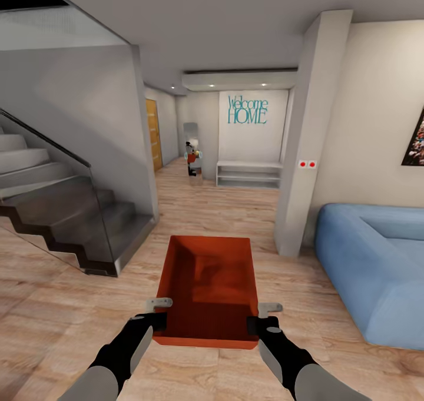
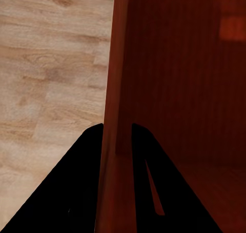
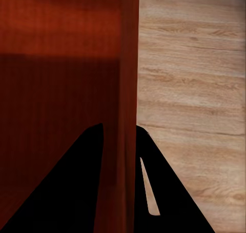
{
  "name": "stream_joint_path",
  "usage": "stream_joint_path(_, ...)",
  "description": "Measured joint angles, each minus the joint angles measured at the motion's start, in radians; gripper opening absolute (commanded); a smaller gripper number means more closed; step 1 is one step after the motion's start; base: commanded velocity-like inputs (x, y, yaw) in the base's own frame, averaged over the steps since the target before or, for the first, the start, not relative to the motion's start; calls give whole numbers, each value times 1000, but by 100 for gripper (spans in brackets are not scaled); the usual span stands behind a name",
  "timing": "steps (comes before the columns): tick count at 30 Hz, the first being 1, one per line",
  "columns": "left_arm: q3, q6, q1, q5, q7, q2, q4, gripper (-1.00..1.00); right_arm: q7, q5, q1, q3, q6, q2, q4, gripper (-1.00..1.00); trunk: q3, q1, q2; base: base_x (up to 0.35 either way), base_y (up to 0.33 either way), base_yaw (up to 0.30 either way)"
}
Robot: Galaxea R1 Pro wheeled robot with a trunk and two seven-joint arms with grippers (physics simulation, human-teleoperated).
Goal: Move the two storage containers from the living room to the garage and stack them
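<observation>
We hold one orange-red storage container (image 1: 207,289) out in front of us, above the light wood-plank floor (image 1: 70,307) of the living room, its open top facing up and its far end pointing toward the hallway. Our left pincer (image 1: 158,314) grips the container's left wall near the corner closest to us, and our right pincer (image 1: 259,317) grips the right wall at the matching spot, so the box hangs between the two arms.

In the left wrist view the left pincer (image 2: 117,135) is closed down on the container's wall (image 2: 115,63), one black finger (image 2: 77,181) on the outside over the planks and the other inside the box. In the right wrist view the right pincer (image 3: 120,133) is clamped the same way on the opposite wall (image 3: 128,53), one finger (image 3: 169,192) outside and one inside.

A blue sofa (image 1: 377,259) sits to our right, well apart from the container. A staircase (image 1: 53,201) with a glass rail rises at our left. Ahead, a white wall bears a teal "Welcome HOME" sign (image 1: 247,110) above a low white shelf (image 1: 248,174)
</observation>
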Motion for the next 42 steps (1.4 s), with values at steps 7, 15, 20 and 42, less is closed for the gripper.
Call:
stream_joint_path(7, 0, 0, 0, 0, -2, 1, 0, -100, -2, 0, 0, 0, 0, 2, 0, -100, 0, 0, 0, 323, 0, 0)
stream_joint_path(15, 0, 0, 0, 0, -2, 2, 0, -100, -2, 1, 0, 0, 0, 2, 0, -100, 0, 0, 0, 323, 0, 0)
stream_joint_path(20, 0, 0, 0, 0, -2, 2, 0, -100, -2, 0, 0, 1, 0, 2, 0, -100, 0, 0, 0, 322, 0, 0)
stream_joint_path(42, 0, 0, 0, 0, -2, 2, 0, -100, -2, -1, 0, 1, 0, 1, 0, -100, 0, 0, 0, 323, 0, 0)
